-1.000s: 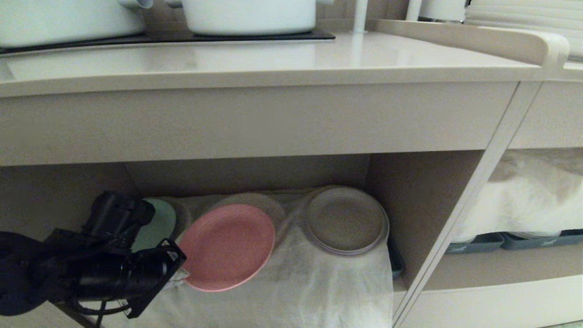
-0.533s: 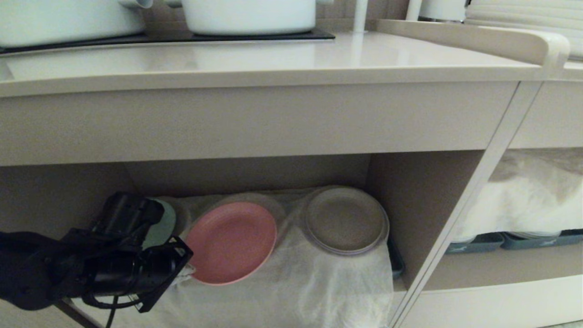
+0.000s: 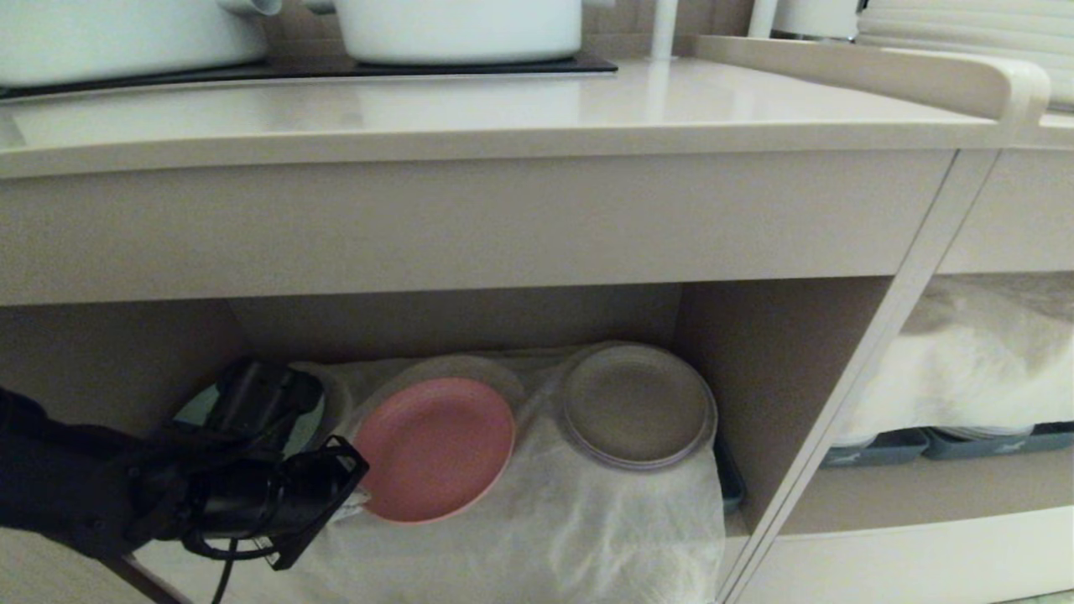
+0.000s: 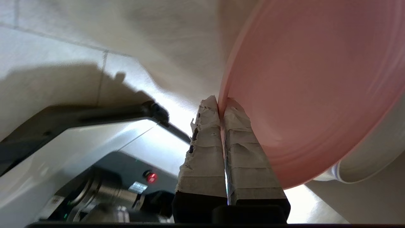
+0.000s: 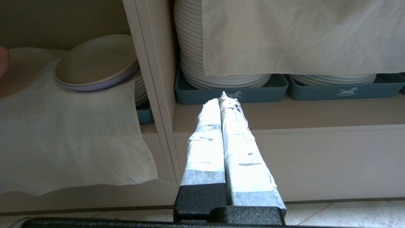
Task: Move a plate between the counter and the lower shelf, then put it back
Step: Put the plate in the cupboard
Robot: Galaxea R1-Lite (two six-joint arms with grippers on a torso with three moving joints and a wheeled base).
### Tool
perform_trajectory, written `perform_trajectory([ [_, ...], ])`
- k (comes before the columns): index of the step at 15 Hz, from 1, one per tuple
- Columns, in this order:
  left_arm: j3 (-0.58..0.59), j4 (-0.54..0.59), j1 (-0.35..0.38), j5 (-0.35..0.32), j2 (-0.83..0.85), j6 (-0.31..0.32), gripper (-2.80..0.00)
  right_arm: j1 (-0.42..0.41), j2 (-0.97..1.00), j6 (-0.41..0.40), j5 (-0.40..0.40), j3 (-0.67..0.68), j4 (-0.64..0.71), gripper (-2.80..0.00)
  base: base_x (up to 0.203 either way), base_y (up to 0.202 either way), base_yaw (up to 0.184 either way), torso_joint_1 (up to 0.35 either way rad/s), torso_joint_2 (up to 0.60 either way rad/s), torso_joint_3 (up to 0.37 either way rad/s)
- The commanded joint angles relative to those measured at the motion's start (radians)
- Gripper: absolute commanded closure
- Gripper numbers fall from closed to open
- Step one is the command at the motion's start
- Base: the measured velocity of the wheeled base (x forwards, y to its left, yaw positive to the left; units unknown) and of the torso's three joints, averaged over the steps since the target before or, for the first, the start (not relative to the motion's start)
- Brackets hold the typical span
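- Spanning the upper part of the head view, the bench carries white pots on its black panel but no pink plate.
- Below it, the lower shelf holds a wrinkled white cloth, a beige-grey plate and a green plate half hidden behind the arm.
- The plate sits tilted over the cloth inside that shelf, between the other two plates.
- The left hand is clamped on the plate's rim, its fingers pressed tight either side.
- The right hand hangs parked, fingers together, holding nothing.
- Judging by this, the plate is at the shelf end of its trip; releasing it there or carrying it to the bench is left.
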Motion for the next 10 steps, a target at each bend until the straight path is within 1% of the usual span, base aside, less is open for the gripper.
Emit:
perform_trajectory([
  [1,-0.002,-0.039,-0.008,0.009,0.044,-0.006,0.0,0.0,0.001,-0.001,0.0,0.0,0.0,0.0,0.0,0.0,0.0,0.0,0.0,0.0],
  [5,-0.006,-0.091,-0.024,0.022,0.096,-0.004,0.0,0.0,0.001,0.0,0.0,0.0,0.0,0.0,0.0,0.0,0.0,0.0,0.0,0.0],
  [7,-0.012,-0.111,-0.032,0.043,0.121,-0.003,0.0,0.0,0.001,0.0,0.0,0.0,0.0,0.0,0.0,0.0,0.0,0.0,0.0,0.0],
  [10,-0.043,-0.112,-0.031,0.043,0.137,-0.003,0.0,0.0,0.001,-0.001,0.0,0.0,0.0,0.0,0.0,0.0,0.0,0.0,0.0,0.0],
])
